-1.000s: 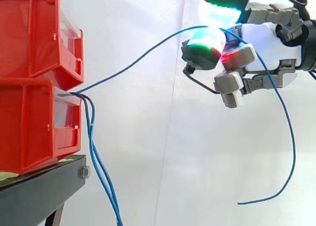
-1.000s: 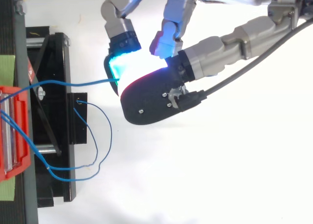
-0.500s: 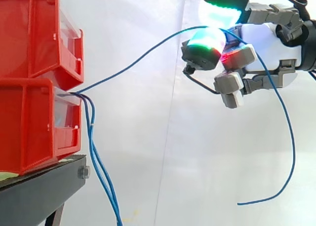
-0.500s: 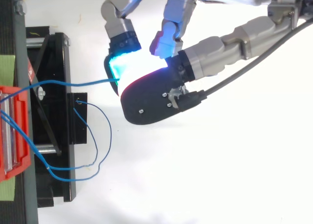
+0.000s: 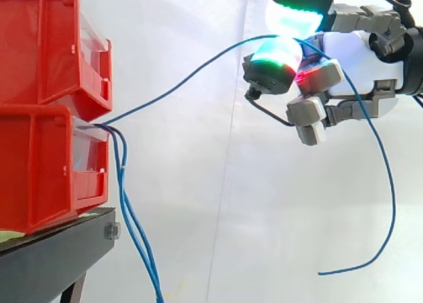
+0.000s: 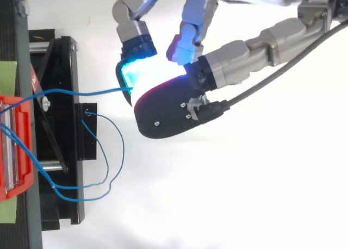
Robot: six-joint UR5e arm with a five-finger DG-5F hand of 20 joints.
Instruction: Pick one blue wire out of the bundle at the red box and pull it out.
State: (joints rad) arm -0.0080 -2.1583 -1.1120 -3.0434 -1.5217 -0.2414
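Two red bins (image 5: 46,111) are stacked at the left on a black stand (image 5: 53,257). A bundle of blue wires (image 5: 132,230) comes out of the lower bin's front and hangs down past the stand. One blue wire (image 5: 192,75) rises from the bin to my hand (image 5: 357,58) at the upper right. My fingers are curled and pinch this wire between glowing pads (image 5: 281,55). Past the pinch it loops down to a free end (image 5: 322,272). In the top view the same wire (image 6: 81,92) runs from the bin (image 6: 16,151) to the hand (image 6: 174,105).
A white curtain hangs behind everything. In the top view, more blue wire loops (image 6: 103,173) lie over the black stand (image 6: 60,135) beside the bin.
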